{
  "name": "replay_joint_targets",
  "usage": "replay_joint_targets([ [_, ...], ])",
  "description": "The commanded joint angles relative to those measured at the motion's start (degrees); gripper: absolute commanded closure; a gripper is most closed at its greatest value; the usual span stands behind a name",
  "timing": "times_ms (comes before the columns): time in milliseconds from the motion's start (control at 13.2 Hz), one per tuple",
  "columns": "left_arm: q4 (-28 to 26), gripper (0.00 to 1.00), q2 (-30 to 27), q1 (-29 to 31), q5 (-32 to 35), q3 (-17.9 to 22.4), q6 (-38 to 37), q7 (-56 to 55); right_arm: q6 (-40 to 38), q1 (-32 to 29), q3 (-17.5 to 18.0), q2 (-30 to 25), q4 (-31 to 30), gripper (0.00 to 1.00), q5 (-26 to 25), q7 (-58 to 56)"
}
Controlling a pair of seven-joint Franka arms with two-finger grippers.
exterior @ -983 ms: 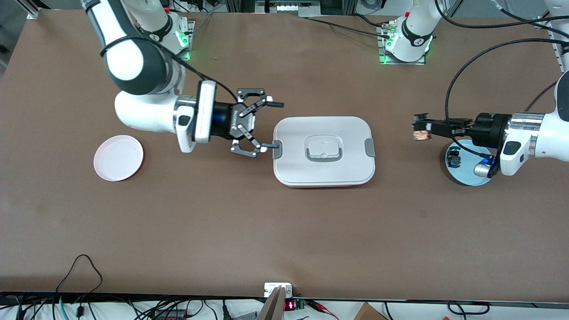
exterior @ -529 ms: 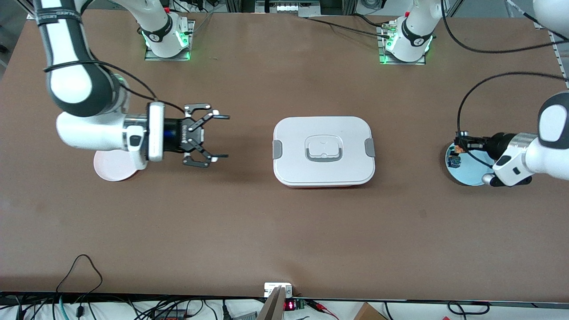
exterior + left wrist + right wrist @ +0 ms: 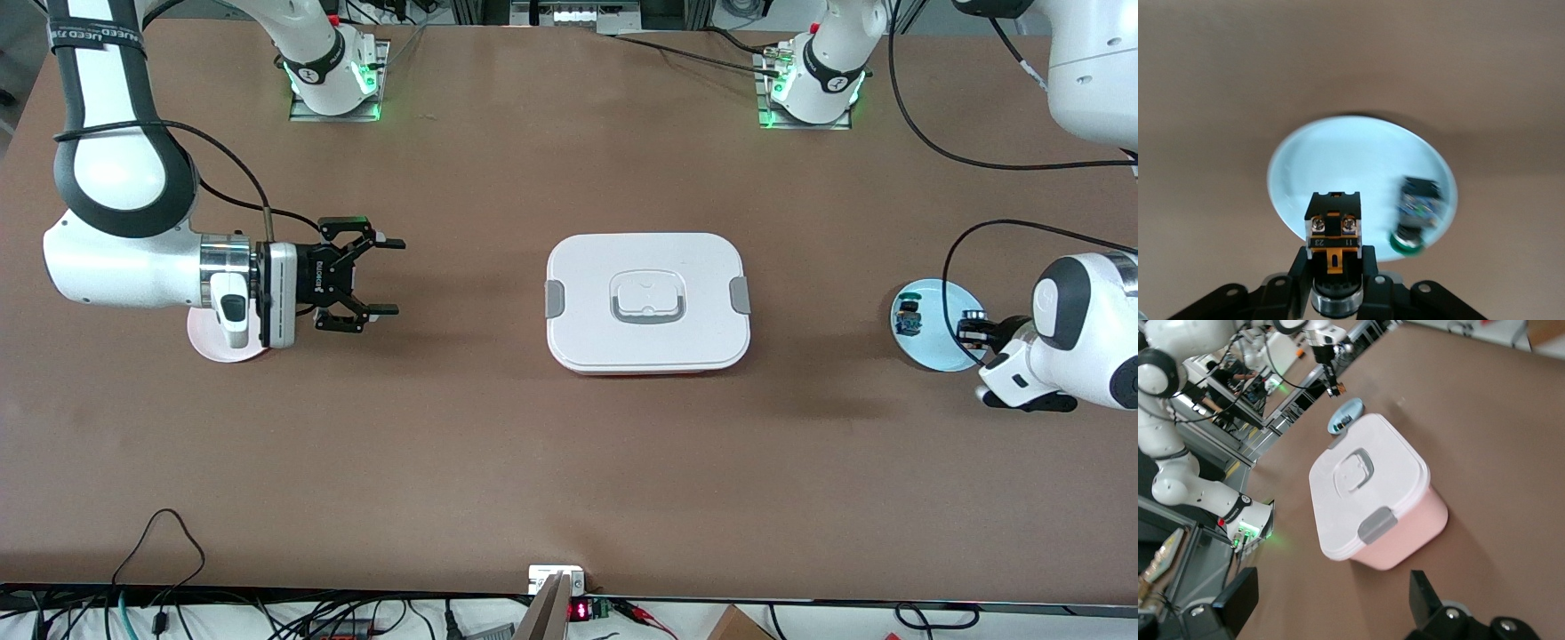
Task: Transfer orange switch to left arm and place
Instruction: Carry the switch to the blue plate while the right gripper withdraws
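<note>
My left gripper hangs over the round pale blue plate at the left arm's end of the brown worktop, its fingers clamped on the tiny orange switch with the black and yellowish body. The switch is up in the air, held above the plate's bare part. On the same plate lies the other small switch with a blue body and dark green cap, close to the rim and apart from what I hold.

My right gripper hovers over the worktop at the right arm's end, just beside the round pink plate, which my wrist partly covers. Its fingers stand wide apart with nothing between them, pointing toward the middle of the worktop.

The large white rounded lidded box with grey side clips sits in the middle of the worktop, between the two plates and well apart from both grippers. Its lid is on, and in the right wrist view its lower body looks pink.
</note>
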Motion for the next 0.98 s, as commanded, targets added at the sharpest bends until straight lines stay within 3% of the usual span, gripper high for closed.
replay_joint_targets([
  [0, 0.83, 0.99, 2.50, 1.63, 1.68, -0.64, 2.79, 1.83, -0.56, -0.67, -0.16, -1.39, -0.68, 0.00, -5.14, 12.47],
  [378, -1.44, 0.97, 3.65, 2.16, 3.97, -0.64, 3.06, 2.89, -1.52, -0.85, -0.17, -3.23, 0.37, 0.00, -22.35, 32.60],
  [529, -3.03, 0.97, 3.65, 2.42, 3.88, -0.64, 3.76, 2.71, -5.20, -2.16, -0.25, -2.88, 1.78, 0.00, -27.55, 38.41],
  [605, -3.04, 0.97, 3.65, 2.51, 3.88, -0.64, 4.20, 2.71, -6.09, -2.17, -0.25, -2.97, 2.04, 0.00, -31.84, 41.66],
  [756, -3.12, 0.97, 3.74, 2.78, 3.97, -0.64, 4.64, 2.71, -10.37, -2.17, 0.53, -3.15, 5.63, 0.00, -45.17, 50.61],
  [907, -3.56, 0.93, 3.83, 3.30, 3.97, -0.64, 6.13, 2.80, -14.34, -2.26, 2.46, -4.11, 7.75, 0.00, -53.56, 61.42],
])
